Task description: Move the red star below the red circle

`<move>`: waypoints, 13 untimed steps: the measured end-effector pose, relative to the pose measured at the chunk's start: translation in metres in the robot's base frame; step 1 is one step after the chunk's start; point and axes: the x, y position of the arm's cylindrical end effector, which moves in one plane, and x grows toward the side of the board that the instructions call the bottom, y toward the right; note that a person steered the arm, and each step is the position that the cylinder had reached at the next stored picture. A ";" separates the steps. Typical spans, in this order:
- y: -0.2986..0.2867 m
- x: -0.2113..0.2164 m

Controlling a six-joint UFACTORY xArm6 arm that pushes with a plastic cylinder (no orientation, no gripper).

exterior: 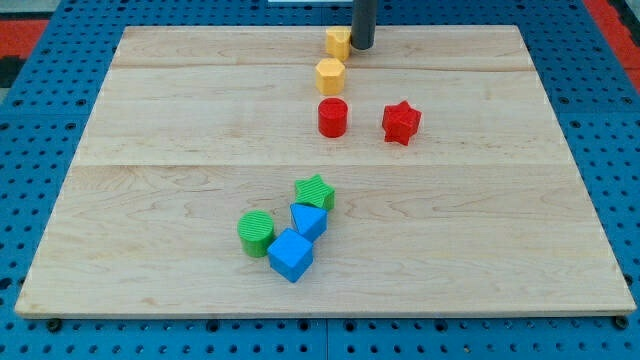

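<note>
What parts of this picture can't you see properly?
- My tip: only the rod's lower part shows; the view's top edge cuts off the rest and the arm.
- Upper yellow block: its right side meets the rod, so touching or just close cannot be told, and its shape is unclear.
- Blue blocks: the nearer one covers the other's lower corner.
- Green star: its lower points are hidden behind a blue block.

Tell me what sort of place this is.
Probably a robotics lab tabletop set up for block pushing: a wooden board on a blue perforated base, small coloured blocks such as the red star and red circle, and my tip beside a yellow block.
</note>
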 end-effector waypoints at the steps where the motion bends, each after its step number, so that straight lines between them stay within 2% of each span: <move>1: -0.003 0.000; 2: 0.075 0.023; 3: 0.090 0.067; 5: 0.084 0.124; 6: 0.053 0.165; 7: 0.023 0.170; 8: 0.025 0.162; 10: -0.007 0.187; 13: -0.015 0.195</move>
